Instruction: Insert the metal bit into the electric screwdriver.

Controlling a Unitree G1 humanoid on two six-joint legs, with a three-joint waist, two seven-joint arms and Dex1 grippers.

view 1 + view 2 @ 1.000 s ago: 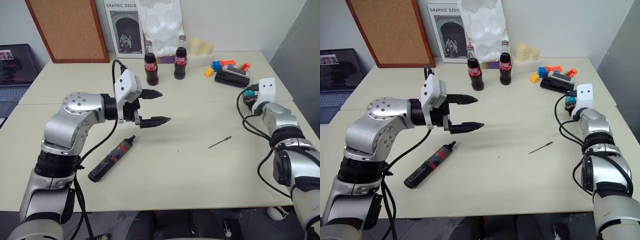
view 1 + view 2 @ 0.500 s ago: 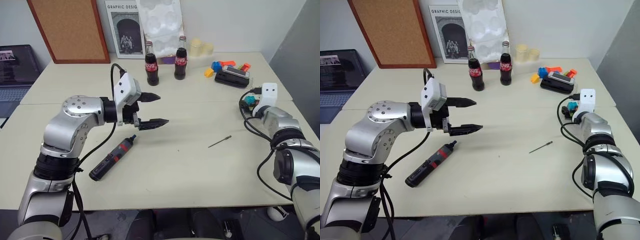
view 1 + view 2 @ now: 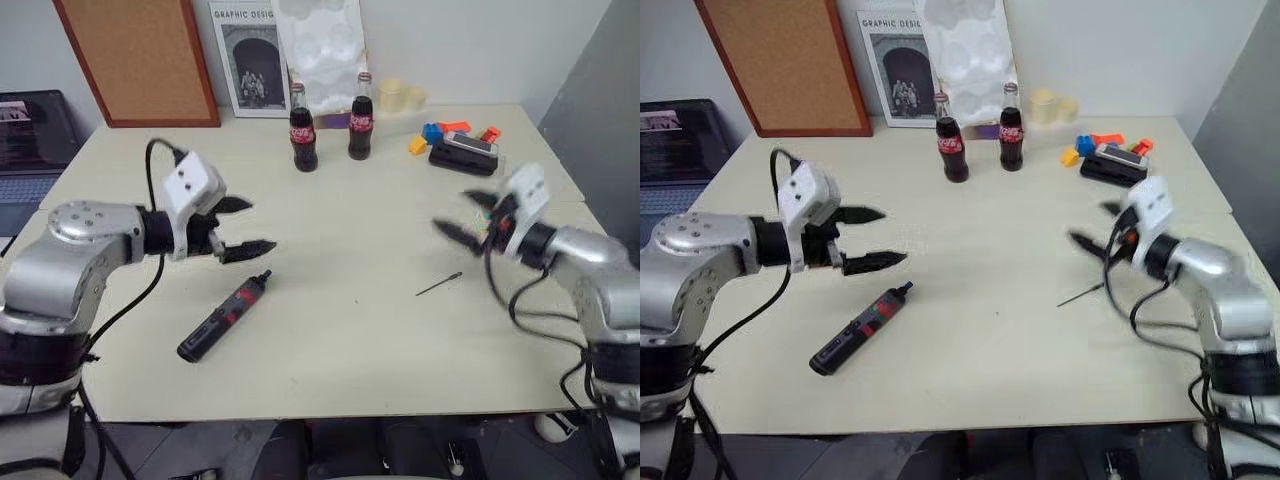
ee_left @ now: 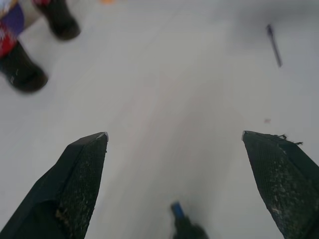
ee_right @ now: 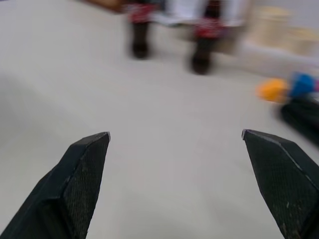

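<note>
The electric screwdriver (image 3: pixel 225 317), black with red accents, lies slanted on the beige table (image 3: pixel 340 350) at front left, its tip (image 4: pixel 183 225) showing in the left wrist view. My left gripper (image 3: pixel 245 226) hovers open just above and behind its tip, pointing right. The metal bit (image 3: pixel 439 284), a thin dark rod, rests on the table right of centre and also appears as the bit (image 4: pixel 273 39) in the left wrist view. My right gripper (image 3: pixel 462 216) hangs open above and slightly behind the bit, pointing left, nothing between its fingers (image 5: pixel 82 174).
Two cola bottles (image 3: pixel 302 130) (image 3: pixel 360 120) stand at the back centre. A black box with a phone (image 3: pixel 465 152) and coloured blocks (image 3: pixel 435 132) sit back right. A cork board (image 3: pixel 135 60) and poster lean on the wall; a laptop (image 3: pixel 25 130) is far left.
My left gripper moved left and slightly down, still open. The right arm swung in from the table's right edge, bringing its open gripper over the table near the bit.
</note>
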